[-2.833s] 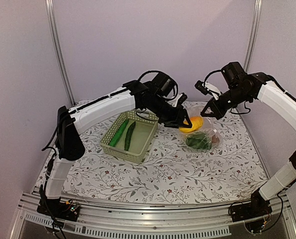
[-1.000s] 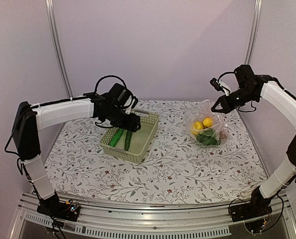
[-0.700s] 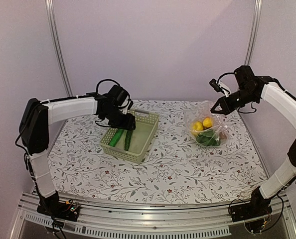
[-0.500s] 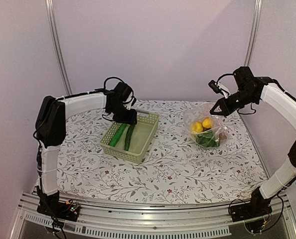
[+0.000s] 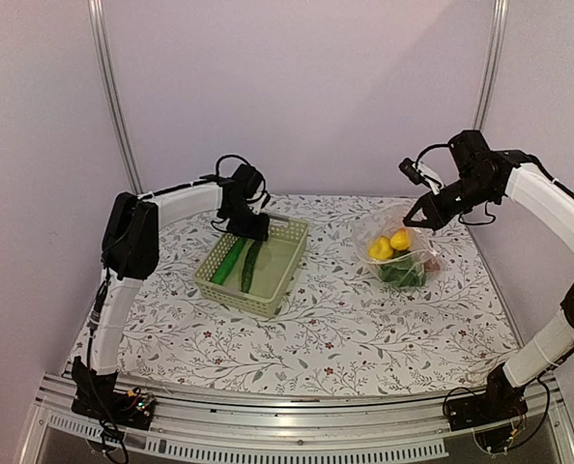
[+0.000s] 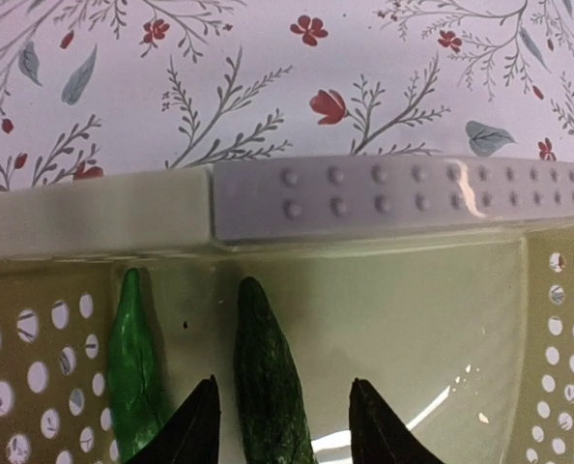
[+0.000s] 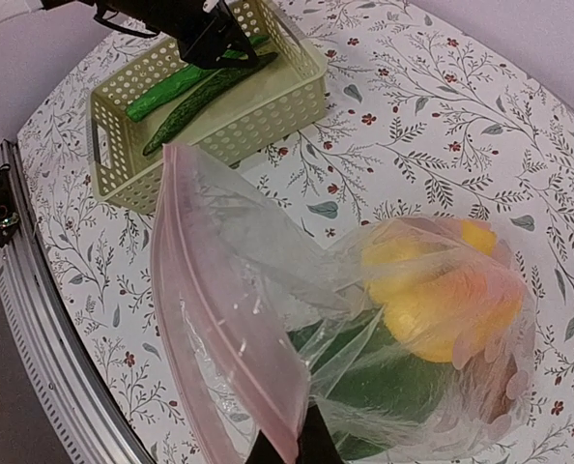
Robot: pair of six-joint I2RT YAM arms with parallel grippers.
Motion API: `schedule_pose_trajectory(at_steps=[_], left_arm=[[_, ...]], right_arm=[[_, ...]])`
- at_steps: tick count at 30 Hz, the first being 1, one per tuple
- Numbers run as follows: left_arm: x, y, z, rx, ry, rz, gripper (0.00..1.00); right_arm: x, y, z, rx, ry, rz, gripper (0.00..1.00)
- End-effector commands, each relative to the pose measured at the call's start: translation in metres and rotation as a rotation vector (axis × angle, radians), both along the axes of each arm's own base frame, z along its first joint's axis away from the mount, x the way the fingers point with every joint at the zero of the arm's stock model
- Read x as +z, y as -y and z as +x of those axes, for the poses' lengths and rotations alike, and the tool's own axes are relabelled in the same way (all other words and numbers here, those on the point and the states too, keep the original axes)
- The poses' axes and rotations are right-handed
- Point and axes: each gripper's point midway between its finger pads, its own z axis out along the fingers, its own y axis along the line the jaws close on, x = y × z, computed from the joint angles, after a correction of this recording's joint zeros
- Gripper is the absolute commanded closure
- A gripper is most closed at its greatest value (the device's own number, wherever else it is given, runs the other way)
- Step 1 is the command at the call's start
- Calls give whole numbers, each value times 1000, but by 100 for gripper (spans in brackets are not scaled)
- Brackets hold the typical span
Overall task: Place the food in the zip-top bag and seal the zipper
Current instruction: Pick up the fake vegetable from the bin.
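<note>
1. Flowered table [image 5: 345, 319] carried the zip-top bag [image 5: 403, 253] on its right side, with yellow and green food [image 5: 391, 242] already inside.
2. Its zipper [image 7: 219, 319] was unsealed. The right gripper [image 7: 287, 447] was clenched on that pink edge and held the mouth up.
3. A darker cucumber [image 6: 268, 387] and a lighter cucumber [image 6: 134, 367] lay in the green basket [image 5: 231, 287].
4. The left gripper [image 6: 282, 425] had swung from the bag to the basket, and its jaws were narrowing around the darker cucumber, apparently not yet touching it. I judged that the next pick was starting.

Your basket [image 5: 237, 294] sits left on the table [image 5: 364, 333], two cucumbers [image 5: 251, 265] inside; the zip-top bag [image 5: 425, 253], food [image 5: 391, 244] inside, sits well right.
</note>
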Motion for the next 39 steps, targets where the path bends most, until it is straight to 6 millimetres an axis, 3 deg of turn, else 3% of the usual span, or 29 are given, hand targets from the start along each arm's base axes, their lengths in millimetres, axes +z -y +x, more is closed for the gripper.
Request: schedule_pose_trajectory(at_steps=[1,6,10,15,20,24,27,30,31,34,39], left_arm=[[-17,-7,3,2,-28,29,57],[-30,-8,5,7,-50,39,64],[-30,-7,7,7,-55,42,76],[1,-1,11,-8,-6,-4,85],[77,11,8,-28,100,-109,88],[166,31,-8,-91,265,-279,93],[233,48,-32,-161,399,-424,100],[296,64,-64,-249,533,-578,100],[321,67,-79,-289,593,-632,100],[374,88,-127,-438,763,-752,100],[424,121,-211,-658,969,-917,100]], right_arm=[[6,-2,-9,24,23,2,99],[5,-4,-11,32,21,-1,99],[4,-6,-12,37,18,-6,99],[6,-9,-16,53,18,-12,99],[8,-16,-26,87,10,-28,99],[10,-25,-39,137,-4,-31,99],[13,-31,-48,171,-16,-26,99],[16,-35,-52,189,-29,-23,99],[18,-36,-54,196,-30,-17,99],[25,-40,-58,219,-35,7,99],[36,-48,-67,262,-51,60,99]])
